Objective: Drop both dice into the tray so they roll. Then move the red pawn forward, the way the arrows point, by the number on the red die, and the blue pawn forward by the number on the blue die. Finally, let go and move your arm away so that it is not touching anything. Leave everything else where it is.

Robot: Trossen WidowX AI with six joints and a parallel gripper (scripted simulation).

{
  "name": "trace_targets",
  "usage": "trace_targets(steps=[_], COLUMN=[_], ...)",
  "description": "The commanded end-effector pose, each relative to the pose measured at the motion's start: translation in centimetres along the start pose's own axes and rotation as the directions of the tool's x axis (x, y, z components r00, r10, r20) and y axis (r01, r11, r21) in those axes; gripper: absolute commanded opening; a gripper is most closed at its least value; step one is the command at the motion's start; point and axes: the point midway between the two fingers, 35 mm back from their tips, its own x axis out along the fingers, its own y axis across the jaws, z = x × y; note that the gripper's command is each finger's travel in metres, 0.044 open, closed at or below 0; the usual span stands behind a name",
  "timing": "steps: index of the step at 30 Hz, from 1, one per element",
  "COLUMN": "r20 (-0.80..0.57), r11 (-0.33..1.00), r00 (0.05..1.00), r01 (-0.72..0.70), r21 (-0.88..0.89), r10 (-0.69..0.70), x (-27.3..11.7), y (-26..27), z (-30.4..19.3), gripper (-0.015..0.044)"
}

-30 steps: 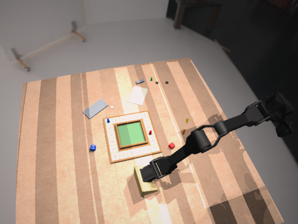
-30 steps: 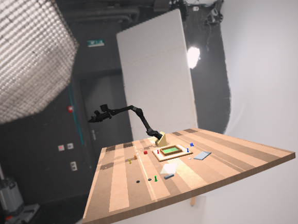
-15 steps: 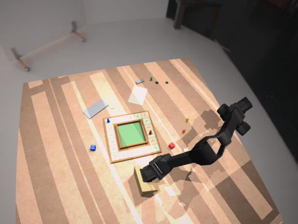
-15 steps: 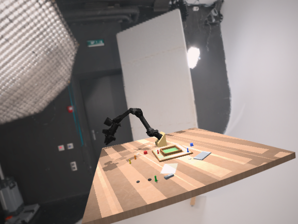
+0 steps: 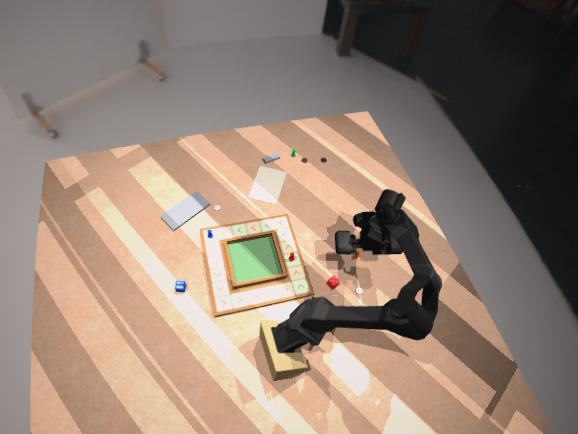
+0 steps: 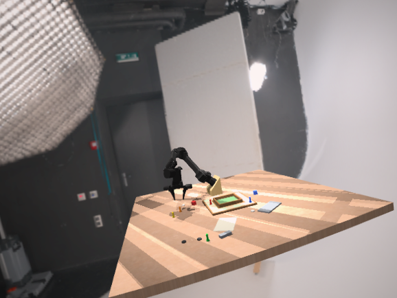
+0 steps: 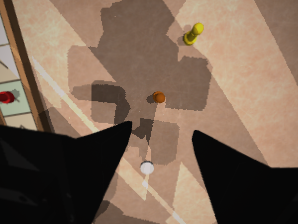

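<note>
A: How many dice do you count?

B: Two. The red die point(image 5: 333, 282) lies on the surface point(image 5: 125, 310) near the jaws, off to one side of them in the top view, between them and the board point(image 5: 256, 302). The blue die point(image 5: 180, 286) sits well apart, on the far side of the board from the jaws.

A: And pawns?

B: Five. The red pawn point(image 5: 291, 257) stands on the board's near strip, the blue pawn point(image 5: 210, 233) at the board's far corner. Just ahead of the jaws in the wrist view stands an orange pawn point(image 7: 158, 97), farther ahead a yellow pawn point(image 7: 193, 34). A green pawn point(image 5: 293, 153) stands well away.

A: Discs?

B: Two white discs, one point(image 7: 146, 167) right between the fingertips in the wrist view, one point(image 5: 217, 207) beyond the board. Two dark discs point(image 5: 314, 160) beside the green pawn.

A: The jaws themselves?

B: Spread partway, pinching nothing, hanging above the surface.

A: The tray?

B: One green tray point(image 5: 254, 282), framed in wood, in the board's middle, with no dice in it.

A: The room?

B: Striped wooden surface, grey floor, dark walls, a white panel point(image 6: 206, 93) and a softbox point(image 6: 41, 75).
</note>
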Motion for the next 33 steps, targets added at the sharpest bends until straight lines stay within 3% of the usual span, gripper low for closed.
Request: trace_targets(steps=[1,4,6,33], r20=[-0.073,-0.139,-0.153,-0.153], r11=[0.954,0.835,0.798,0.798], r00=[0.996,0.987,0.985,0.985], r01=[-0.075,-0.138,-0.151,-0.151], r21=[-0.29,-0.533,-0.584,-0.583], r10=[0.056,0.075,0.075,0.075], x=[0.0,0.0,-0.1,3.6], y=[4.7,8.0,8.6,8.7], z=[-3.0,-6.2,-6.9,-7.3], gripper=[0.0275,0.0275,0.0275,0.0275])
